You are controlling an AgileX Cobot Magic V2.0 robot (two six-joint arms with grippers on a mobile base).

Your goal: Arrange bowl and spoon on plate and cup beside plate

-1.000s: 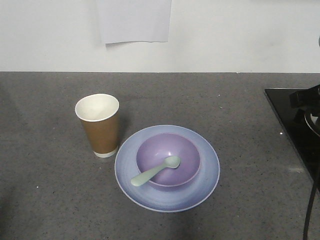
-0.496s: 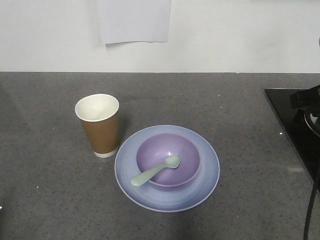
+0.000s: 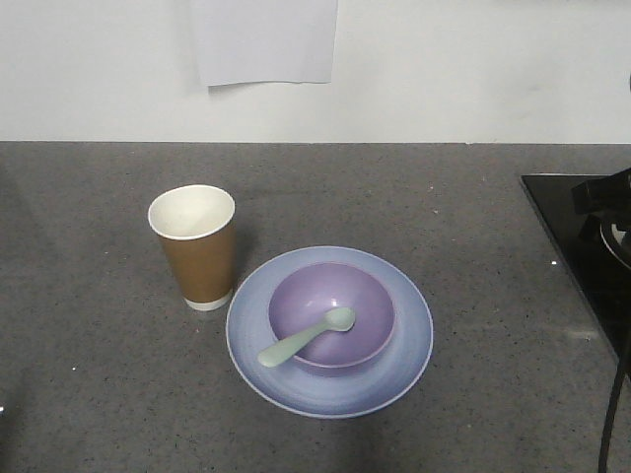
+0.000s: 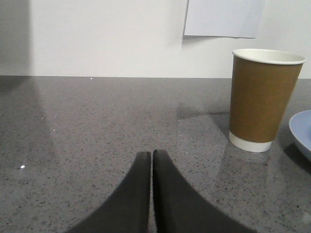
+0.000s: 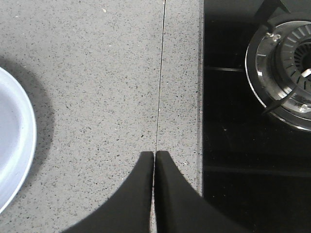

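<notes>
Layout looks finished. Round shallow pale blue-lavender plate (image 3: 329,331) sits on the dark grey speckled desk (image 3: 99,394). Round deep lavender-purple plastic bowl (image 3: 332,314) stands upright on the plate, roughly centred. Small pale mint-green plastic spoon (image 3: 307,337) lies in the bowl, scoop end inside, handle over the near-left rim. Tall brown paper cup with white rim (image 3: 195,246) stands upright just beside the plate's left edge; can't tell if they touch.

Left gripper (image 4: 150,160) has its fingers pressed together, holding nothing, low over bare desk with the cup near on its right. Right gripper (image 5: 154,158) also closed together and empty, over the desk between the plate edge and the black gas hob with burner (image 5: 286,68).

Judgement: final step done, nothing left to place. Next move calls only for keeping both arms clear of the cup and hob.
</notes>
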